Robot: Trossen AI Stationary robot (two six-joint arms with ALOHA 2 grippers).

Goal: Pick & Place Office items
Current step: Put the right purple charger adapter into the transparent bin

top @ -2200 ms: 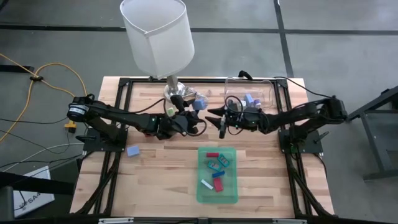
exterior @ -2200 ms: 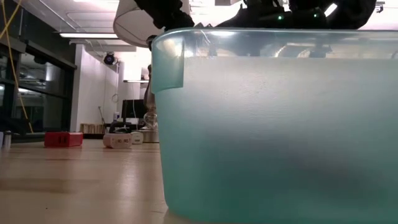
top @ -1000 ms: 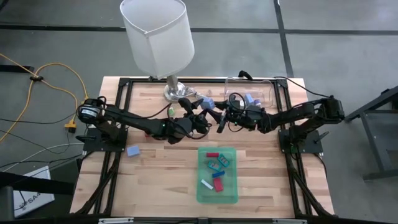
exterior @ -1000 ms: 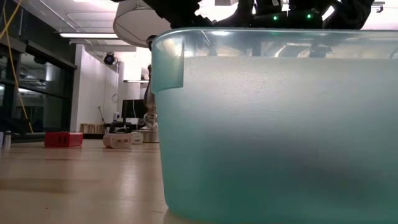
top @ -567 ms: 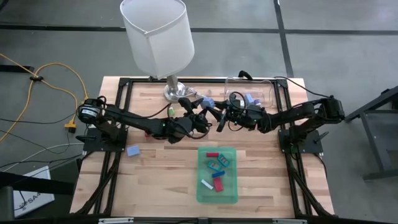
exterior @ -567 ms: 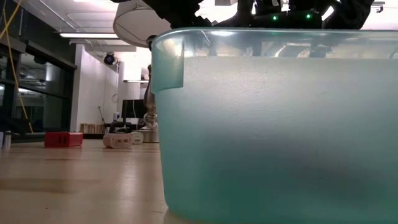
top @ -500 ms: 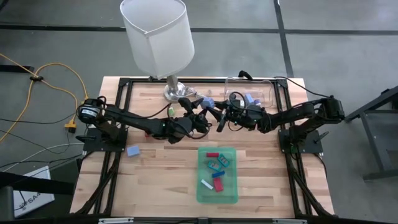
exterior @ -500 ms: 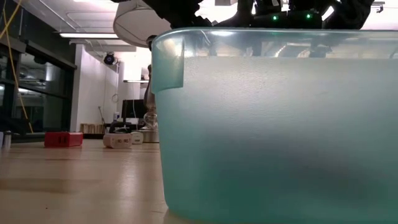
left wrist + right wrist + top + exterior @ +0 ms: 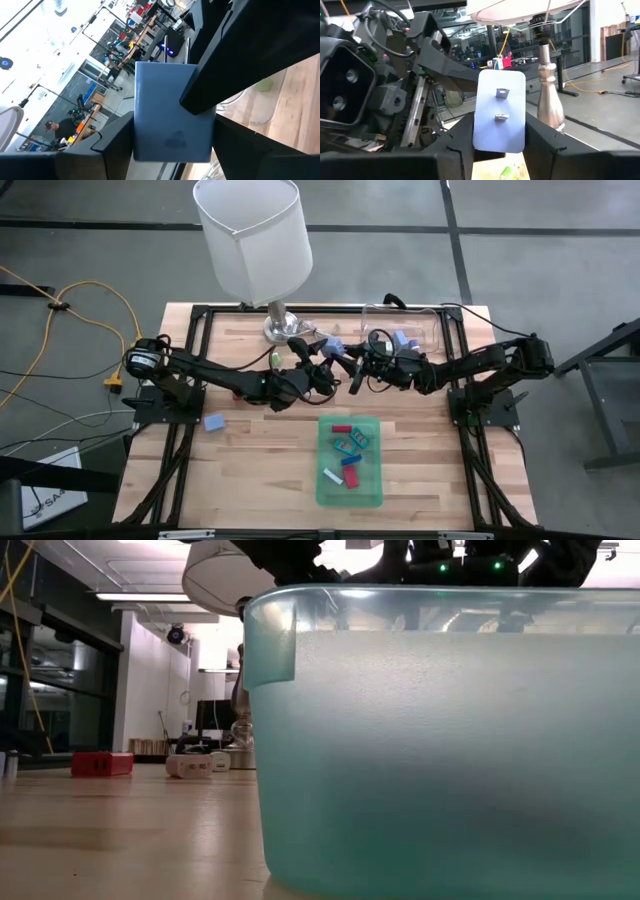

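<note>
Mid-air handover of flat pale-blue rectangular block (image 9: 500,111) above table, between lamp base and tray. My right gripper (image 9: 495,131) narrow, fingers pinching block's lower edge. Left gripper (image 9: 165,112) has block between its fingers too; released or not, cannot tell. I'd confirm right pinch firm before drawing left back straight, no twist.

Around: white-shaded lamp with chrome base (image 9: 281,327) just beyond left gripper; clear plastic rectangular container (image 9: 404,330) behind right gripper; flat green translucent tray (image 9: 350,492) nearer me, holding red, blue, white pieces. Second blue block (image 9: 213,421) lies well apart.

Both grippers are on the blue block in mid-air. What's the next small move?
Probably open the left gripper's jaws and back it away: the block sits between the right gripper's jaws too, so the right can likely carry it on alone.
</note>
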